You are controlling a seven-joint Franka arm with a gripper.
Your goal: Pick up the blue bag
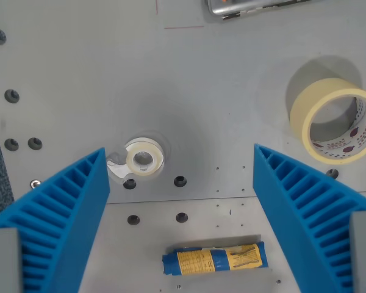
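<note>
The blue bag [214,259], a small blue packet with a yellow label, lies flat on the grey table near the bottom of the wrist view. My gripper [180,183] is open, its two blue ribbed fingers [67,213] spread wide at the left and right. The bag sits below and between the fingers, nearer the right one, and nothing is touching it.
A small roll of clear tape [144,158] lies just past the left fingertip. A large roll of cream masking tape [332,119] stands at the wrist view's right. A metallic object [250,6] shows at the top edge. The grey table [171,79] has several bolt holes.
</note>
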